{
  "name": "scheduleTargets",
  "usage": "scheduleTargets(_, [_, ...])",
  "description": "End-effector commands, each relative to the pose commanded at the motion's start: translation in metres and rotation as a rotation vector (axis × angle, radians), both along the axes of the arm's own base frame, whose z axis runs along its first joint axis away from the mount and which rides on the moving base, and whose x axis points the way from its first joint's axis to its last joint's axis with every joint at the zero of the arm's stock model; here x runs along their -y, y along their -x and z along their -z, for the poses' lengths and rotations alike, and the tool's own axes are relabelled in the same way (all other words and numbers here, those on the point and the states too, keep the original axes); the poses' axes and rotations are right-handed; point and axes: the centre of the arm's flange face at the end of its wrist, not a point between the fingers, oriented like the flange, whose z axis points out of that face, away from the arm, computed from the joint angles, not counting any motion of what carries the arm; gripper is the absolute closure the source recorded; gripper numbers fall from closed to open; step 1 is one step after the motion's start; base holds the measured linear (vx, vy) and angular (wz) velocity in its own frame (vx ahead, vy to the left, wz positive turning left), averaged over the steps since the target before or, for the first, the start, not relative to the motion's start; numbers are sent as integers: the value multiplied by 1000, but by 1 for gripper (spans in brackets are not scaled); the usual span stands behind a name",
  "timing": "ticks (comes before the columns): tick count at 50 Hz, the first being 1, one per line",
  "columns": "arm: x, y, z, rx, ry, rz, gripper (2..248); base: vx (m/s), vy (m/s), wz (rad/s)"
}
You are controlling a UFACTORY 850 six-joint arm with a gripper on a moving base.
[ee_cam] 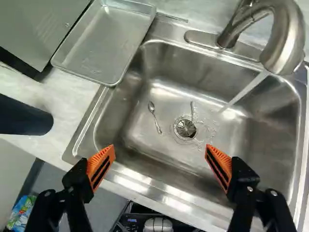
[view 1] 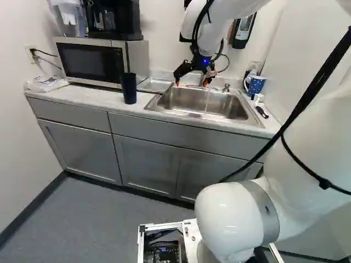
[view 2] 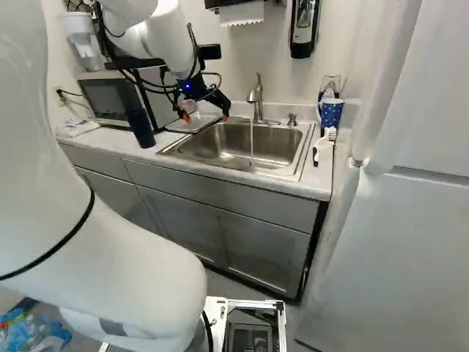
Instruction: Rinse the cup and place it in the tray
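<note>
Pincer (view 1: pixel 191 83) raised above the sink; its two orange-padded fingers (ee_cam: pixel 100 166) stand wide apart, nothing held between them. Wrist view looks down past the fingers into the basin (ee_cam: pixel 164 72), with the near rim of the sink lying under and between them.

Cup: tall, dark, upright on the counter (view 1: pixel 82 95), just in front of the microwave (view 1: pixel 90 61) and to the sink's left in the left base view. Wrist view places it outside the fingers, on the same side as the tray, and apart from both.

Tray (ee_cam: pixel 99 43): shallow, metal, lying beside the basin with one corner reaching over the sink's rim; the microwave is close along its other side.

Faucet (view 2: pixel 256 101) running: a thin stream of water (view 2: pixel 251 143) falls into the basin. Wet patches around the drain (ee_cam: pixel 186 128). One small spoon (ee_cam: pixel 155 116) lies near the drain; a second utensil (ee_cam: pixel 192 110) has one end at the drain's edge.

Far right corner of the counter, right base view: blue patterned mug (view 2: pixel 331 114), with a brush (view 2: pixel 327 138) just in front of it. Soap pump (view 2: pixel 292 119) between faucet and mug, behind the basin. Coffee maker (view 1: pixel 112 21) on top of the microwave.
</note>
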Motion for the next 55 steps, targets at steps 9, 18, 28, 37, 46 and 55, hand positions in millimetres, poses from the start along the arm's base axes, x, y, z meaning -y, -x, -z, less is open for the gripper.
scheduleTargets(9, [-15,-3,0,-1,0,-33,3,0,0,0])
scheduleTargets(18, [-30,-5,0,-1,0,-67,3,0,0,0])
scheduleTargets(28, [-47,-6,0,-2,0,-103,3,0,0,0])
scheduleTargets(37, [-63,-7,-1,-2,0,-137,3,0,0,0])
scheduleTargets(46, [-78,-7,-1,-3,0,-169,3,0,0,0])
scheduleTargets(55, [-93,-8,-1,-3,0,-201,3,0,0,0])
